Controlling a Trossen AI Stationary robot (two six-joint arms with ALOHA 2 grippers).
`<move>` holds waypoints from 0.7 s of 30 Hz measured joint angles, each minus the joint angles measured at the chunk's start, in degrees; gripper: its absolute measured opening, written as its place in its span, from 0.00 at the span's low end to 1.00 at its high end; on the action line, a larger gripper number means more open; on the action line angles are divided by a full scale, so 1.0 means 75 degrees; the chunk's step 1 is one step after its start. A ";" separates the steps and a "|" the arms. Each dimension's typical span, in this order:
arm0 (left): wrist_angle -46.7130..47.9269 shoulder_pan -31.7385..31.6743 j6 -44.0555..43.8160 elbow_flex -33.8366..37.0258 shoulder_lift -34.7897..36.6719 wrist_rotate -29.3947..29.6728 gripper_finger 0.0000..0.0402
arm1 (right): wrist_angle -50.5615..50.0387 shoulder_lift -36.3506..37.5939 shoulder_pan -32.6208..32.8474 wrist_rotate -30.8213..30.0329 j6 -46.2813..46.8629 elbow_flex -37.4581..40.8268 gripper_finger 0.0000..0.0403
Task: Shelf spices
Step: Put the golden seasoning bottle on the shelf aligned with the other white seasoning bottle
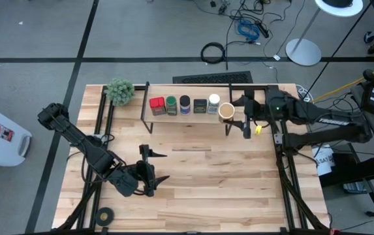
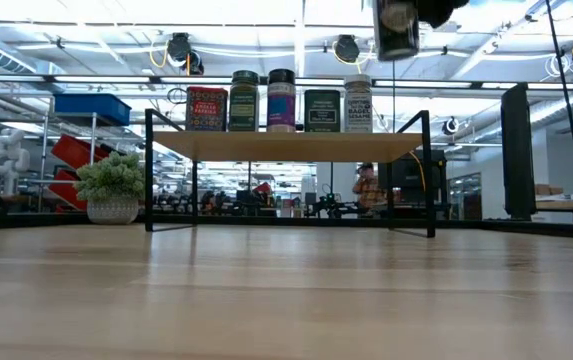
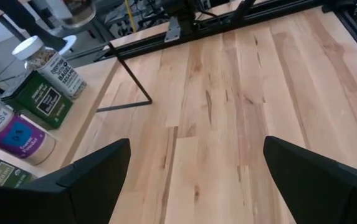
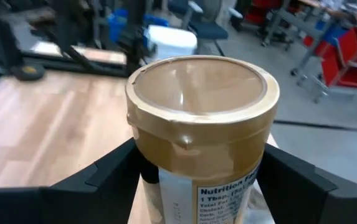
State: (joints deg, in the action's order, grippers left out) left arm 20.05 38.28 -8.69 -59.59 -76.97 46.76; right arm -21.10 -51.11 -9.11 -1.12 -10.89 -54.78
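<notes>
The shelf (image 1: 193, 119) stands at the table's far middle. On its wooden top board stand a red tin (image 1: 156, 104), a green-lidded jar (image 1: 171, 104), a dark-lidded jar (image 1: 185, 104), a dark square tin (image 1: 200, 106) and a white-lidded jar (image 1: 213, 103) in one row. My right gripper (image 4: 203, 183) is shut on the tan cylinder (image 1: 226, 111), over the shelf's right end. In the low view the cylinder (image 2: 398, 30) hangs well above the row. My left gripper (image 3: 197, 180) is open over the table's near left (image 1: 149, 175), touching nothing. My right gripper pinches the tan cylinder between its two fingers (image 4: 113, 177) by the body just below the tan lid (image 4: 166, 180). The fingers reach in from the table's right side. The cylinder stands upright in the hold, lifted clear above the shelf's right end.
A fuzzy green plant ball (image 1: 120, 91) sits at the shelf's left end, on the table. A black tape roll (image 1: 105, 214) lies at the near left corner. Bare tabletop (image 1: 226, 176) spreads between the shelf and the near edge. Black frame rails run along both table sides.
</notes>
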 joint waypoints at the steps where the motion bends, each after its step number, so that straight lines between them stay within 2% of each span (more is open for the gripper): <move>1: 0.0000 0.0000 0.0000 0.0000 0.0000 0.0000 0.94 | -0.0073 -0.0023 -0.0132 -0.0004 -0.0066 0.0000 0.68; 3: 0.0000 0.0000 -0.0003 0.0000 0.0000 0.0000 0.94 | -0.0127 -0.0070 -0.0402 0.0045 -0.0101 0.0000 0.68; 10: 0.0000 0.0000 -0.0003 0.0000 0.0000 0.0000 0.94 | -0.0224 -0.0100 -0.1437 0.1042 -0.0329 0.0000 0.69; 21: 0.0032 0.0000 -0.0003 0.0000 0.0000 -0.0002 0.94 | -0.0229 -0.0124 -0.2959 0.2948 -0.0529 0.0000 0.69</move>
State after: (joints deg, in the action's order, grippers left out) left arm 20.29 38.28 -8.71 -59.59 -76.97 46.75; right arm -22.82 -52.03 -31.30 20.99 -14.86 -54.78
